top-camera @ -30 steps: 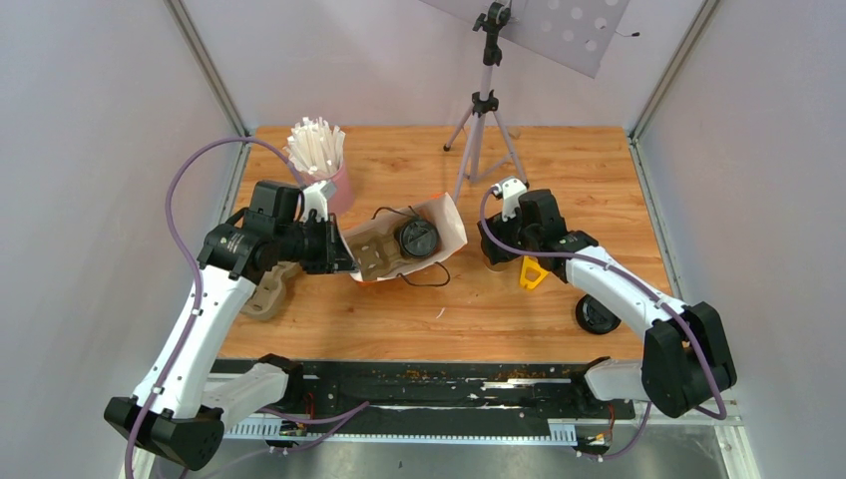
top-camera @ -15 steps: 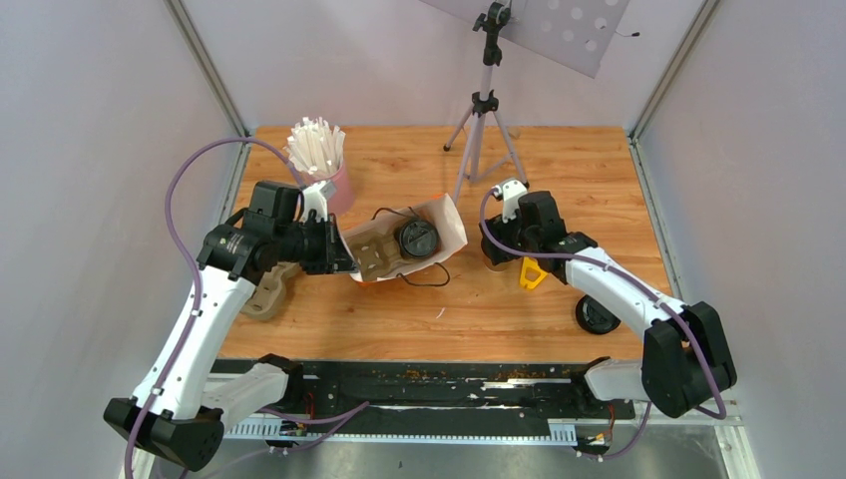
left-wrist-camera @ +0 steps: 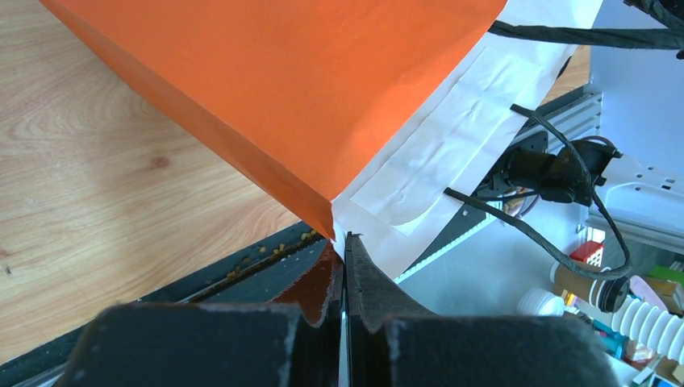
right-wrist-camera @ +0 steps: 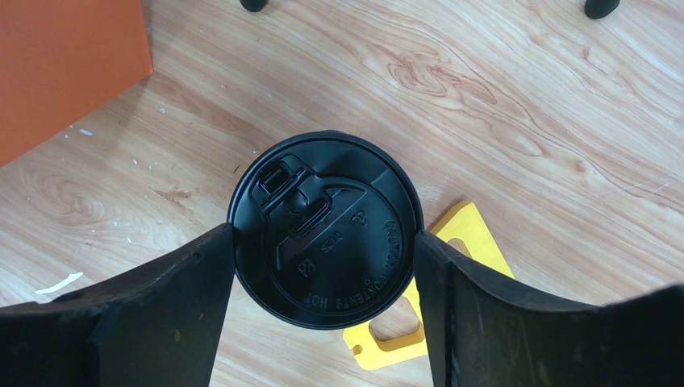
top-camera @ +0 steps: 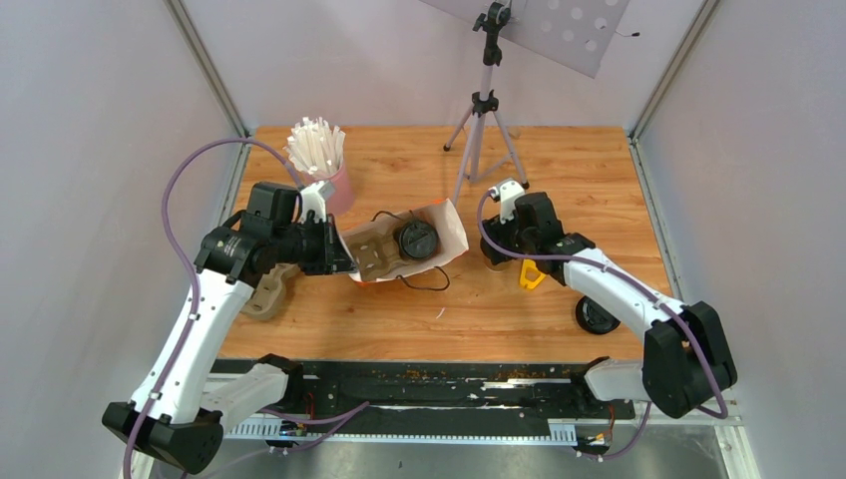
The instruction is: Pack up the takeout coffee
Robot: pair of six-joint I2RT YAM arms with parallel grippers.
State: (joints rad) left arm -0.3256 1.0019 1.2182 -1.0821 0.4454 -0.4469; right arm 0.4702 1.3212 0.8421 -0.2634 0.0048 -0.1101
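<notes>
coffee: the takeout coffee point(right-wrist-camera: 325, 270) stands upright on the table point(top-camera: 559, 170), black lid point(right-wrist-camera: 363, 234) on. In the top view it's just off the bag toward 3 o'clock.

how it'll handle: my guess is light but sloshy. The paper wall looks thin enough to dent if I squeeze hard, and the plastic lid looks slick and could pop off. I'd grab the body just under the lid rim, go gentle, and keep it dead level.

right gripper: the right gripper point(right-wrist-camera: 324, 242) is spread wide around the cup, with fingers at the lid's 9 and 3 o'clock in the wrist view. The inner faces sit right at the lid's edge, but I honestly can't tell if they're pressing yet.

yellow piece: a flat yellow tag point(right-wrist-camera: 468, 238) lies on the wood at the cup's 4 o'clock, partly hidden behind the lid. It doesn't look like it blocks the fingers.

bag: the orange-and-white paper bag point(top-camera: 451, 228) sits open at the cup's 9 o'clock. A brown carrier point(top-camera: 374, 254) and a second lidded cup point(top-camera: 416, 239) are inside it.

left gripper: the left gripper point(left-wrist-camera: 345, 246) has its fingers pressed together, pinching the bag's paper on the bag's 9 o'clock side.
</notes>
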